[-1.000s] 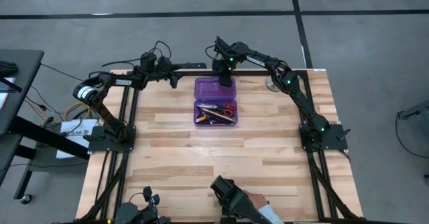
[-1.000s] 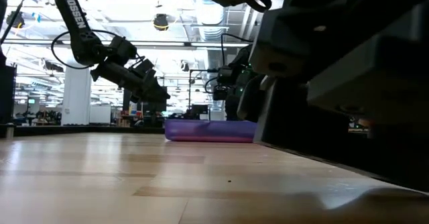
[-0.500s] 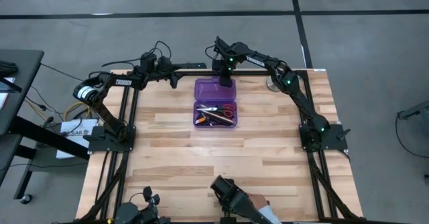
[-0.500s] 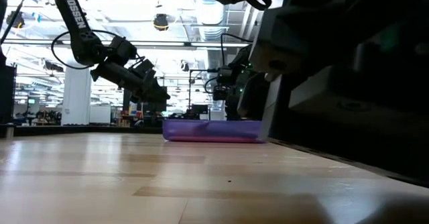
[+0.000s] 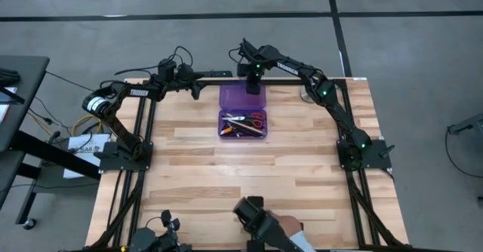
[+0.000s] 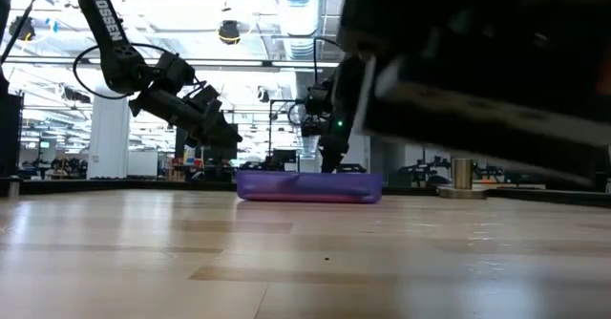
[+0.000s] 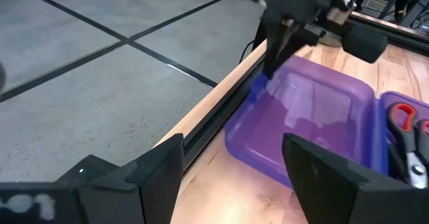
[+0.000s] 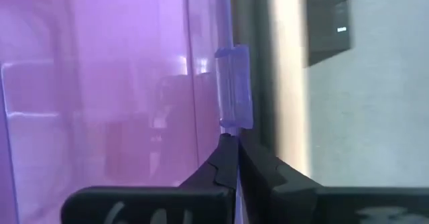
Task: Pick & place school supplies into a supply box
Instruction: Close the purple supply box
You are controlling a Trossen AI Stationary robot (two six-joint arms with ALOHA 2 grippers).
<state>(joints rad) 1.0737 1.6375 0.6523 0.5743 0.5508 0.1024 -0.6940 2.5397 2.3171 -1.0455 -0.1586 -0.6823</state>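
Your supplies lie in the translucent purple plastic pencil case [image 5: 242,114] at the table's [image 5: 226,184] far edge. The right end effector [image 8: 231,142] is clenched at the open lid's latch tab [image 8: 233,86]; next, swing the lid shut. The left end effector [image 7: 231,167] hovers beside the case, released.

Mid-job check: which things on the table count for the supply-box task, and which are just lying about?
Job:
supply box, open, lid flat on the table
scissors, pens and pencils inside it
right pincer, shut on the lid's far-edge tab
left pincer, open, waiting at the far edge

Lying about:
silver metal disc, far right corner
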